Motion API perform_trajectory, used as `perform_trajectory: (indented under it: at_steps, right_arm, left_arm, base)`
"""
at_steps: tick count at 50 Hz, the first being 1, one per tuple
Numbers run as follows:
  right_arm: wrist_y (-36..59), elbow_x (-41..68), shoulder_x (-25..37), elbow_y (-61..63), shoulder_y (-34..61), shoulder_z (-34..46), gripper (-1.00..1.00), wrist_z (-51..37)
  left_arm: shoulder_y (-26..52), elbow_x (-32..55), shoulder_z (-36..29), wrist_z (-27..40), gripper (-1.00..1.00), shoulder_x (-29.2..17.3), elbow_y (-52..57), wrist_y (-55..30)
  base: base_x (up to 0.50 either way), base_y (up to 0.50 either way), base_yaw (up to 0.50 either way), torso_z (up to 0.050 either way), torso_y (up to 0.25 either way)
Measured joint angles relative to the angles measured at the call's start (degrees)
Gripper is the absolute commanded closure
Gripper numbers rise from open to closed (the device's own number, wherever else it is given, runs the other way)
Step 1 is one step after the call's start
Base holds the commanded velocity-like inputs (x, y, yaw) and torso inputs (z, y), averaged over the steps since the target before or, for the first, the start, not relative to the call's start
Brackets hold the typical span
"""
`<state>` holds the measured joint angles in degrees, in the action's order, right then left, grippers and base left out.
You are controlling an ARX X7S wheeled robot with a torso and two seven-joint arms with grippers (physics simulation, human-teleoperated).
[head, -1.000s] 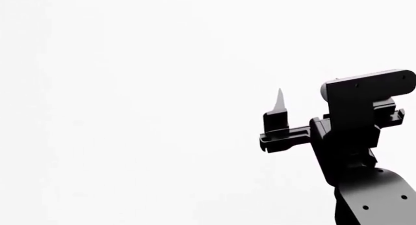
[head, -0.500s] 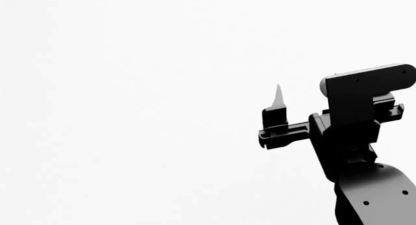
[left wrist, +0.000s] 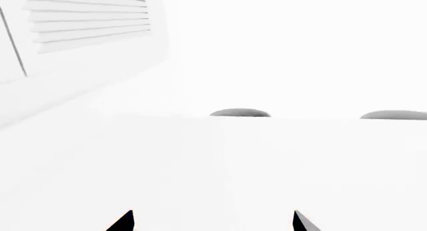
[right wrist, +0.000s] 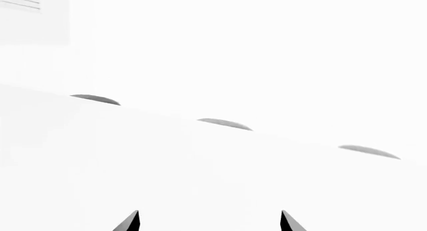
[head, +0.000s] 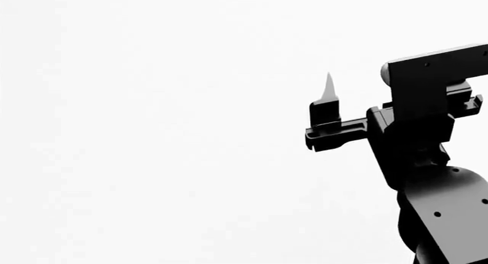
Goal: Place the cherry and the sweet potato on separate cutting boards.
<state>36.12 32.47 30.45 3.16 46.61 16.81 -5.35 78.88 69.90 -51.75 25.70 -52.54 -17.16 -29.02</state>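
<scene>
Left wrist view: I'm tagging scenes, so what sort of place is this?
Hard to say: probably a plain white indoor room. A slatted vent or blind sits on one wall, and grey domed shapes line a white surface's far edge.

A pale white surface (left wrist: 220, 166) fills both wrist views, running to a far edge. Along that edge sit flat grey ovals (right wrist: 225, 123), perhaps recesses; too washed out to tell. The head view shows a dark robot arm against blank white.
</scene>
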Motion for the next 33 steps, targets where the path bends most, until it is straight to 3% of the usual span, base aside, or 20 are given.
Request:
perform_trajectory:
  at_steps: [13,33]
  right_arm:
    - [0.84,0.9,0.18,0.52,1.67,-0.75,-1.0,-0.14]
    - [5.77,2.13,0.98,1.37,8.32,0.16,-1.0,0.65]
  left_arm:
    - [4.88,4.35,1.5,-1.78,-1.0,2.83,5.63,-3.42]
    - [11.96,5.4,-0.93,-7.63,-1.0,14.34,-1.07,-7.8]
  base:
    - [0.0,0.0,0.0,0.0,0.0]
    - [0.0,0.0,0.0,0.0,0.0]
